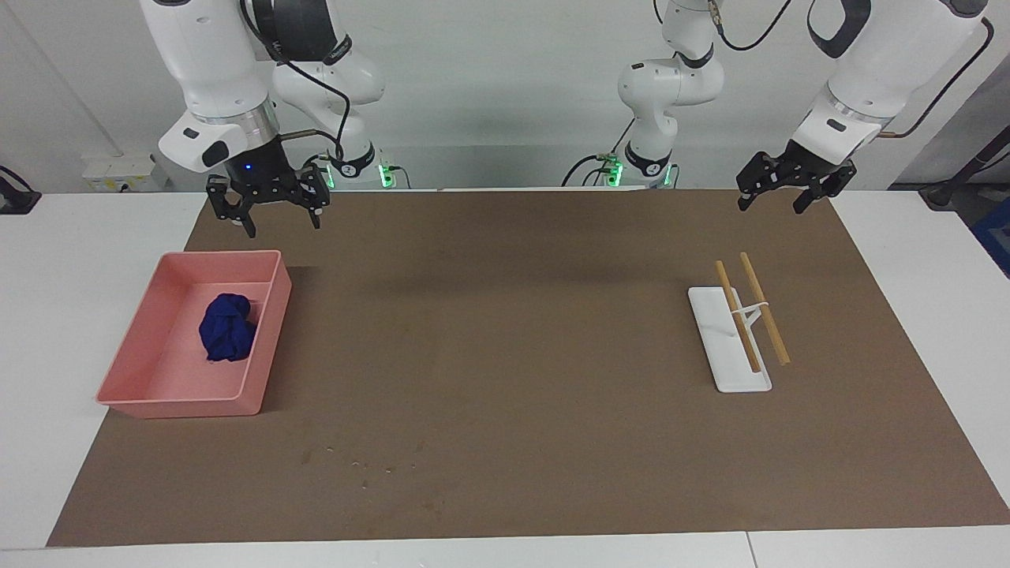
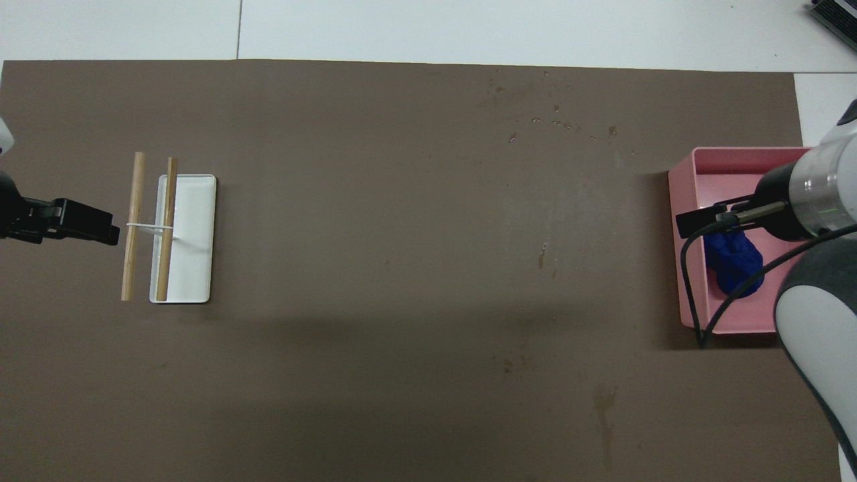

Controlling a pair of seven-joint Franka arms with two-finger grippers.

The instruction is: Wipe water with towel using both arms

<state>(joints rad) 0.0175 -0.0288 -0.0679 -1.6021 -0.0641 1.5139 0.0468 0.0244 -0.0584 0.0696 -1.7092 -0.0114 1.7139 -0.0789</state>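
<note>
A crumpled deep-blue towel [image 1: 227, 327] [image 2: 733, 262] lies inside a pink tray [image 1: 150, 394] [image 2: 689, 201] at the right arm's end of the table. The water [image 1: 364, 462] [image 2: 556, 123] is a faint scatter of small drops on the brown mat, farther from the robots than the tray. My right gripper [image 1: 282, 224] [image 2: 696, 221] hangs open in the air, well above the tray and clear of the towel. Over the mat's corner at the left arm's end, my left gripper [image 1: 771, 207] [image 2: 100, 231] is also raised, open and holding nothing.
A white slab [image 1: 722, 347] [image 2: 194, 234] carrying two wooden sticks [image 1: 764, 308] [image 2: 134, 224] lies on the mat toward the left arm's end. The green-lit bases [image 1: 647, 170] of my two white arms stand at the robots' edge. A brown mat [image 1: 505, 331] covers the table.
</note>
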